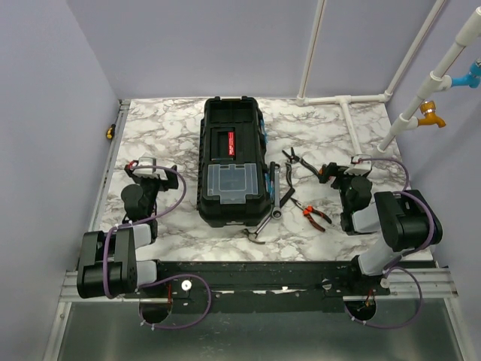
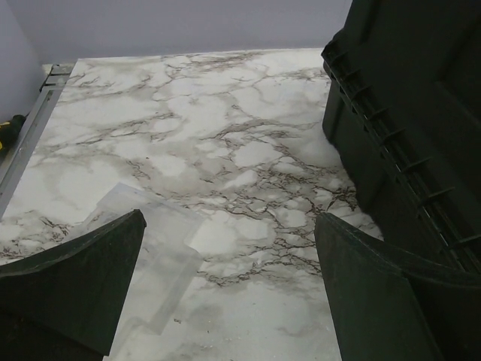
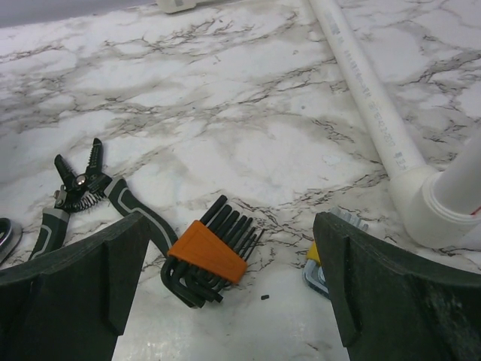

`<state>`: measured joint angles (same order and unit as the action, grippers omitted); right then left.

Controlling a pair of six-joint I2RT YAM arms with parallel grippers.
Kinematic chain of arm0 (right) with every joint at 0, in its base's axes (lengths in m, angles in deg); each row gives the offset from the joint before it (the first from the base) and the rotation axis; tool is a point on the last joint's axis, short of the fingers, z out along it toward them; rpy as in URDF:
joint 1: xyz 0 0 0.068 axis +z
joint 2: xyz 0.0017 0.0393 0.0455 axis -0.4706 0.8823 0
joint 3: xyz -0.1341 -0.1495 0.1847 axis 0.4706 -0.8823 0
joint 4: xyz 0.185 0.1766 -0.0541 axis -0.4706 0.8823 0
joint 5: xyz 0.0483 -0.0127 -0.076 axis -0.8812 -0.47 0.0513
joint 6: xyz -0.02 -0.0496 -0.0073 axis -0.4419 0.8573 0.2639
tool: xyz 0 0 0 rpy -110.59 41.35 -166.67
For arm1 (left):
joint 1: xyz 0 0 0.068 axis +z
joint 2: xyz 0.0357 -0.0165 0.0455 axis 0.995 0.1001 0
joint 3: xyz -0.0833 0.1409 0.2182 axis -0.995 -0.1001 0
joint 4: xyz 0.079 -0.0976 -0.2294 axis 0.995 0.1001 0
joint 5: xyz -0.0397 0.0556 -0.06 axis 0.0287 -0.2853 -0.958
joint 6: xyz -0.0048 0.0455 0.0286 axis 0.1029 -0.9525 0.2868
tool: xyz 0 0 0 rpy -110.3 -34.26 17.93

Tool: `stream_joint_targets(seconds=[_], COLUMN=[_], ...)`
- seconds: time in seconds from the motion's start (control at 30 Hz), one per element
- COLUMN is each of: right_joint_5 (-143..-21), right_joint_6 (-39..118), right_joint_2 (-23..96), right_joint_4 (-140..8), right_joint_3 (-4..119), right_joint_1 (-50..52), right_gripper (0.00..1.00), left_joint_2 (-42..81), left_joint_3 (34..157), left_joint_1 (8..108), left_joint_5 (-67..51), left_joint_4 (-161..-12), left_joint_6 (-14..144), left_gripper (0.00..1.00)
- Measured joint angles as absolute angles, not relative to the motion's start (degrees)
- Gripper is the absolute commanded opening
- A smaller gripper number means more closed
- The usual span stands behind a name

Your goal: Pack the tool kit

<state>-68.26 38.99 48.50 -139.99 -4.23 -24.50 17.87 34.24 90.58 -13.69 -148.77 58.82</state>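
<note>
Left end effector point(image 2: 229, 226) and right end effector point(image 3: 229, 226) each spread wide and empty, hex-key set point(image 3: 207, 256) below the right

The toolbox point(image 1: 233, 162) stands at mid-table point(image 1: 161, 139). Wrenches point(image 1: 276, 192) lie just beside its right wall. Pliers point(image 1: 314, 214) lie right of the wrenches, nearer. The wire stripper point(image 1: 294, 159) lies farther, with the hex key set point(image 3: 207, 259) to its right.
</note>
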Motion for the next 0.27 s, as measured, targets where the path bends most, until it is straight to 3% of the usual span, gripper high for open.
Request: stream_joint_targets(seconds=[0.27], right_joint_5=[-70.7], right_joint_6=[39.5], right_joint_2=[48.5], right_joint_4=[-140.0], right_joint_3=[-4.2], right_joint_1=[-24.5], right_gripper=[1.00], left_joint_2=[17.9], left_joint_3=[34.8], left_joint_1=[88.5], left_joint_5=[-13.3], left_joint_4=[-147.6], left_joint_6=[57.3], left_gripper=[0.98])
